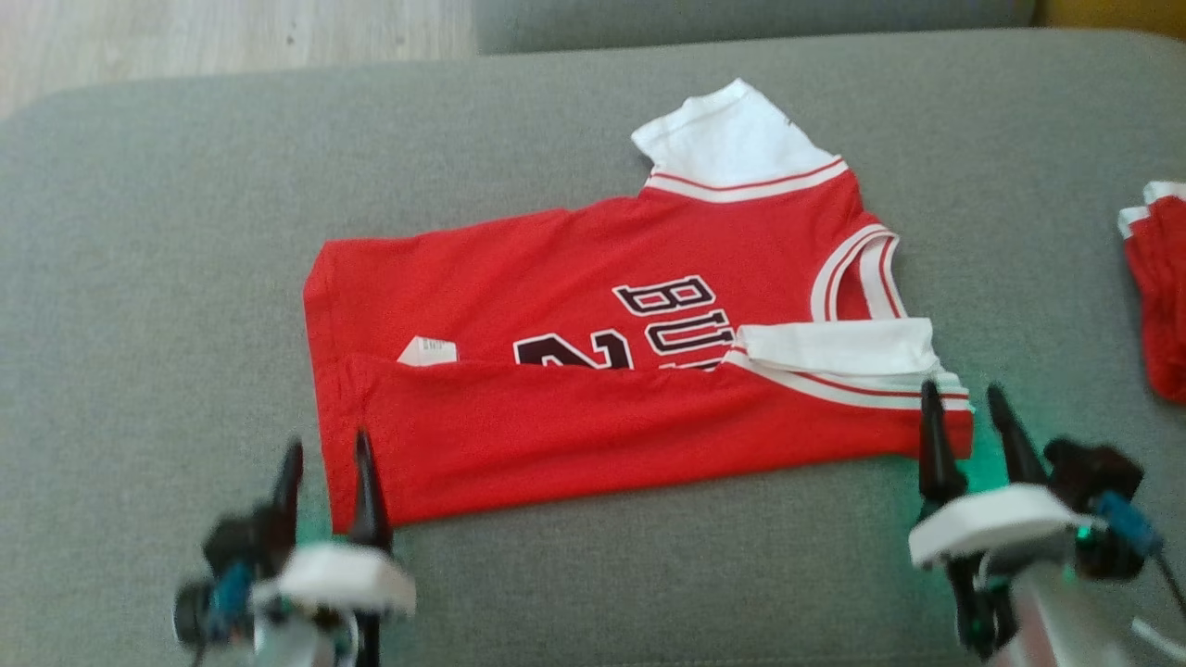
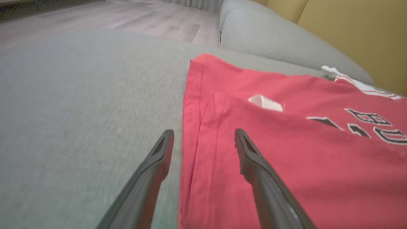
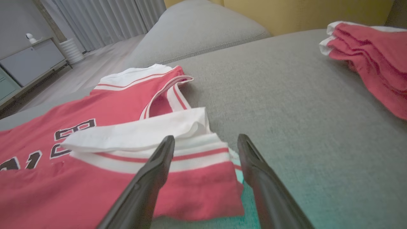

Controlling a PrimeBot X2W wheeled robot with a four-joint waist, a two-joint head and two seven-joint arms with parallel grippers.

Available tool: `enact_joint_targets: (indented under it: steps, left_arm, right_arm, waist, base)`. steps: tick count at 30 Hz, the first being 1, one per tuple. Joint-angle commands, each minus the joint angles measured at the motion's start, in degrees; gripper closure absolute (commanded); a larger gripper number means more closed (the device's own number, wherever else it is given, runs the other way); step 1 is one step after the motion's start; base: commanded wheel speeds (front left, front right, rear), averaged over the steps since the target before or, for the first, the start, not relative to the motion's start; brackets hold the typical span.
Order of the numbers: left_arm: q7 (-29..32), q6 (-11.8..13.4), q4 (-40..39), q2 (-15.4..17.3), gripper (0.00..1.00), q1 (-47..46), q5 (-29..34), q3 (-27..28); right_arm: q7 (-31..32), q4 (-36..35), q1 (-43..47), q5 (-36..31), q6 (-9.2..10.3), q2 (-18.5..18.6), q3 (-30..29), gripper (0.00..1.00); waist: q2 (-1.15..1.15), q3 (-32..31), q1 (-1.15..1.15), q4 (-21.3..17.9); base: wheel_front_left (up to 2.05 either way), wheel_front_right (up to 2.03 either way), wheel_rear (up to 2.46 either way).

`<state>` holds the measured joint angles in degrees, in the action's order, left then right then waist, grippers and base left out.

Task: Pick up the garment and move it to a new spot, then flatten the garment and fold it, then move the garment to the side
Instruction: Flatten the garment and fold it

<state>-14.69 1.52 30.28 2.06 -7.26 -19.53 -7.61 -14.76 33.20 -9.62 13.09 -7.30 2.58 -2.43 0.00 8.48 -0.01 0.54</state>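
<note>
The garment [image 1: 593, 371] is a red jersey with white sleeves and black lettering, lying flat on the grey sofa seat with its near long edge folded over the front. My left gripper [image 1: 326, 449] stands open at the jersey's near left corner, its fingers astride the hem [image 2: 194, 149] with nothing held. My right gripper [image 1: 964, 394] is open at the near right corner, by the folded white sleeve [image 3: 178, 140], its fingers straddling the cloth's edge. The same garment [image 3: 95, 178] fills the left of the right wrist view.
A second folded red-and-white garment [image 1: 1156, 287] lies at the right edge of the seat [image 1: 139, 278], also seen as a red pile [image 3: 372, 60]. Back cushions [image 2: 279, 38] rise behind. Wooden floor [image 1: 185, 37] lies beyond the far left.
</note>
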Motion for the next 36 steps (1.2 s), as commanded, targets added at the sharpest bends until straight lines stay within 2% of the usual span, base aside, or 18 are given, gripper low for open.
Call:
enact_joint_targets:
  steps: [1,6,13,19,27,28,29,30,36]
  left_arm:
    - [-0.3,-0.2,-1.9,0.9,0.00,-5.5,1.6,2.6]
    - [0.7,-3.7,5.1,5.1,0.00,-17.1,3.4,3.3]
    - [11.9,-8.2,15.0,11.1,0.00,-32.2,0.9,1.7]
    - [18.2,-9.0,19.5,13.7,0.00,-37.1,-3.0,-2.3]
    - [17.2,-9.0,20.9,15.9,0.00,-37.4,-7.8,-7.0]
    - [16.9,-9.0,21.1,16.0,0.21,-37.4,-8.3,-7.5]
    - [16.5,-9.0,21.3,16.1,0.63,-37.4,-8.7,-8.1]
    - [15.8,-9.0,21.3,16.1,0.98,-37.5,-9.2,-8.6]
    - [11.5,-9.0,21.3,16.0,1.00,-38.9,-10.8,-11.4]
  right_arm:
    - [-0.2,-2.7,-3.5,-0.2,-0.19,0.3,1.4,0.00]
    - [-0.2,-4.7,-7.8,-0.9,-0.19,0.6,2.8,0.00]
    - [-0.2,-4.9,-14.8,-0.8,-0.19,2.0,6.4,0.00]
    - [-0.2,-4.0,-18.9,-0.2,-0.19,2.7,9.1,0.00]
    - [-0.2,-3.2,-20.7,0.5,-0.19,3.0,10.5,0.00]
    - [-0.2,-3.1,-20.9,0.6,-0.19,3.1,10.7,0.00]
    - [-0.2,-3.0,-21.2,0.7,-0.19,3.3,10.8,0.00]
    - [-0.2,-2.9,-21.5,0.8,-0.19,3.5,10.9,0.00]
    - [1.2,-1.0,-26.0,0.7,-0.19,5.7,11.7,0.00]
  waist:
    - [0.00,1.3,0.01,0.1]
    - [0.00,4.3,0.01,-0.1]
    - [0.00,8.5,0.01,-1.3]
    - [0.00,10.5,0.01,-2.2]
    - [0.00,11.3,0.01,-2.6]
    - [0.00,11.3,0.01,-2.5]
    - [0.00,11.4,0.01,-2.5]
    - [0.00,11.5,0.01,-2.4]
    - [0.00,11.9,0.01,-0.9]
  base:
    - [0.00,0.00,0.00]
    - [0.00,0.00,0.00]
    - [0.00,0.00,0.00]
    - [0.00,0.00,0.00]
    - [0.00,0.00,0.00]
    - [0.00,0.00,0.00]
    - [0.00,0.00,0.00]
    - [0.00,0.00,0.00]
    - [0.00,0.00,0.00]
